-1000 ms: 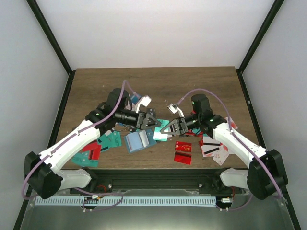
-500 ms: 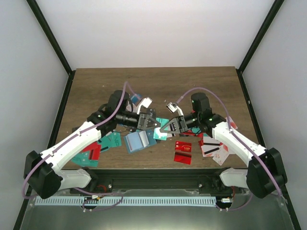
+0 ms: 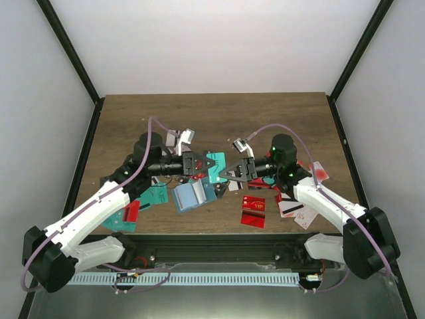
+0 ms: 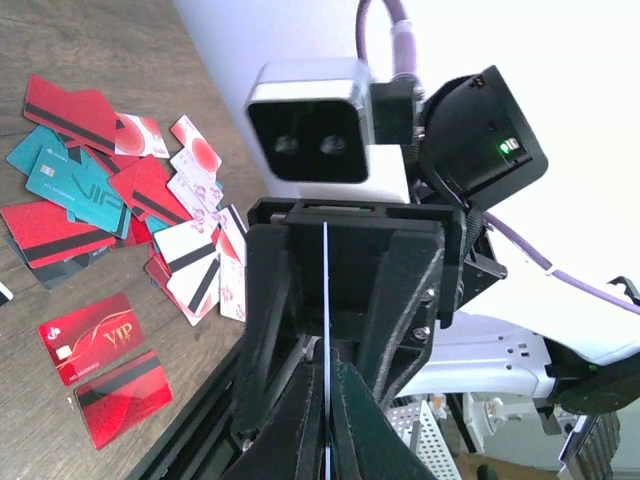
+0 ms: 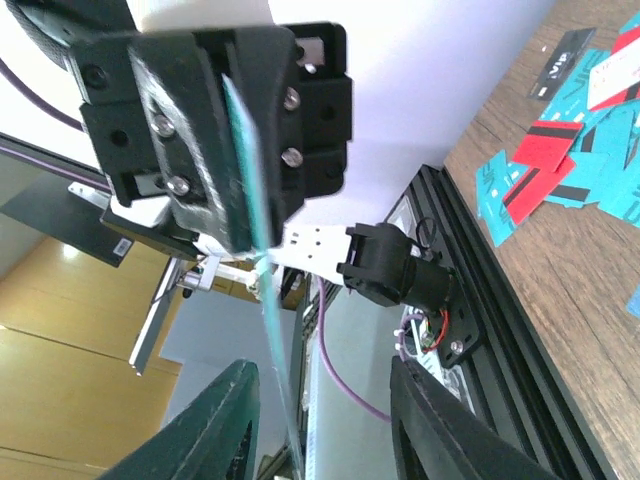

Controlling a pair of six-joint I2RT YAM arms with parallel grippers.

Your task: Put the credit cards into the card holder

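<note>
Card of thin teal-green plastic (image 3: 216, 167) is pinched by the left gripper (image 3: 204, 165), edge set between the right gripper's (image 3: 229, 174) spread jaws.

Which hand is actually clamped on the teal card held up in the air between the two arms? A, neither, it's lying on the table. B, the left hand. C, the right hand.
B: in the right wrist view the left hand is shut on the teal card, while the right hand has its fingers spread apart on either side of the card.
</note>
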